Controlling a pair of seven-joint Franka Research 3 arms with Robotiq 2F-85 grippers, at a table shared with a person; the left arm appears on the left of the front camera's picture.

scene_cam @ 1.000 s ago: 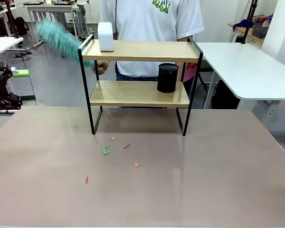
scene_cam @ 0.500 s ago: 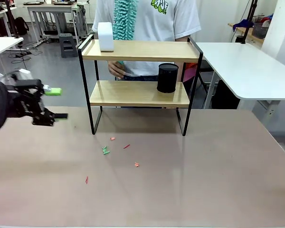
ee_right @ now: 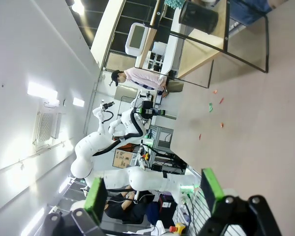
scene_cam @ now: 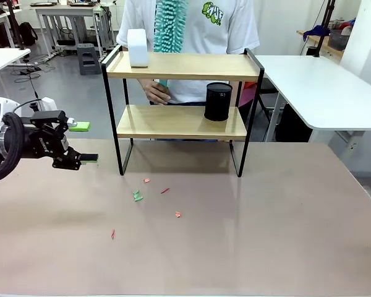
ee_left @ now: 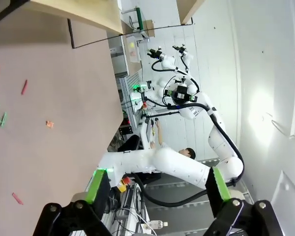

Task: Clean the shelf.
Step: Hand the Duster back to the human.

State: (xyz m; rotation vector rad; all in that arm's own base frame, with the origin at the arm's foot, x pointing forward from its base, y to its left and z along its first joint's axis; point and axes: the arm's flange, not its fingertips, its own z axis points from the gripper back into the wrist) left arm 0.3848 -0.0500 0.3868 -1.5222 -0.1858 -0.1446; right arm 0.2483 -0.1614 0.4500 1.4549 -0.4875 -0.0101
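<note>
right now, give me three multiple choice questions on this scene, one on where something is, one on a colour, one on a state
1. Where is the black cylinder?
A. on the top board
B. on the lower board of the shelf
C. on the table

2. What colour is the duster the person holds?
A. teal
B. yellow
C. red

3. How is the left gripper?
A. shut on a scrap
B. shut on the duster
C. open, holding nothing

Answers:
1. B, it stands at the right end of the lower board.
2. A, its fluffy head is teal, held upright behind the top board.
3. C, its green pads stand apart with nothing between them, left of the shelf and above the table.
</note>
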